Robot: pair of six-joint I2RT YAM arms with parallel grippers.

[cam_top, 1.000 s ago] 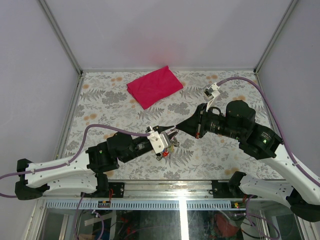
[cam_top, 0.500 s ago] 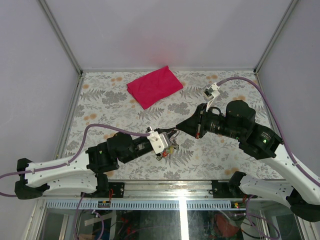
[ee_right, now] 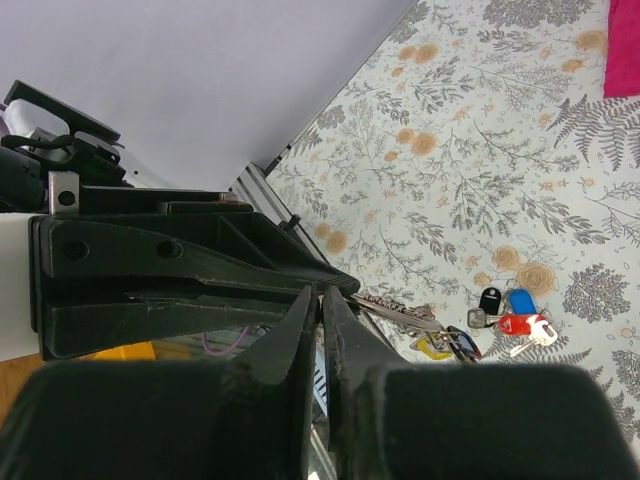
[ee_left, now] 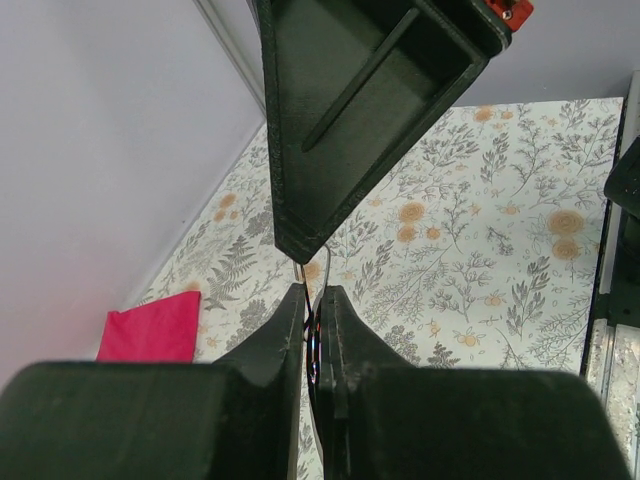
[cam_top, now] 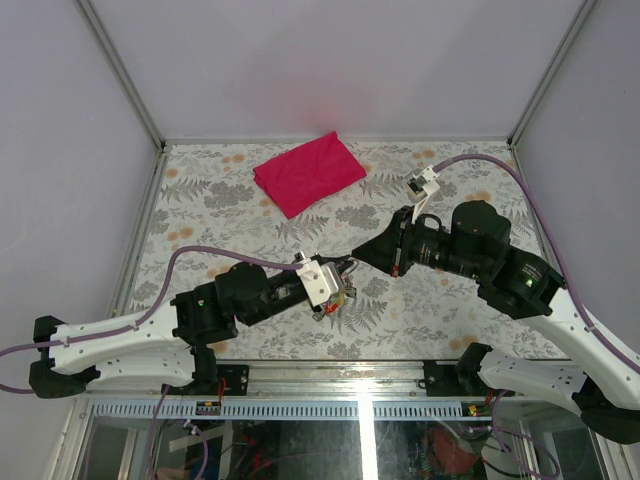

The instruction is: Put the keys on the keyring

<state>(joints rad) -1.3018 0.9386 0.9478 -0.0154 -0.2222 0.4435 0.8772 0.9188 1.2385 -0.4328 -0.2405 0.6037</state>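
Observation:
My two grippers meet tip to tip above the table's near middle. In the left wrist view my left gripper (ee_left: 312,300) is shut on the thin silver keyring (ee_left: 323,272), whose wire runs up to the right gripper's fingers (ee_left: 340,130). My right gripper (ee_right: 320,298) is shut at the ring's (ee_right: 400,312) other end. Below the ring hangs a bunch with a black-headed key (ee_right: 490,298) and a yellow tag (ee_right: 433,348). The blue key (ee_right: 521,300) and red key (ee_right: 518,324) sit by that bunch; I cannot tell whether they are on the ring. From above, the bunch (cam_top: 330,306) hangs under my left gripper (cam_top: 340,284).
A folded magenta cloth (cam_top: 308,172) lies at the back of the floral table (cam_top: 200,210). Pale walls with metal corner posts close in the left, right and back. A metal rail (cam_top: 350,372) runs along the near edge, between the arm bases.
My left gripper has closed onto the keyring. The right arm has hardly moved.

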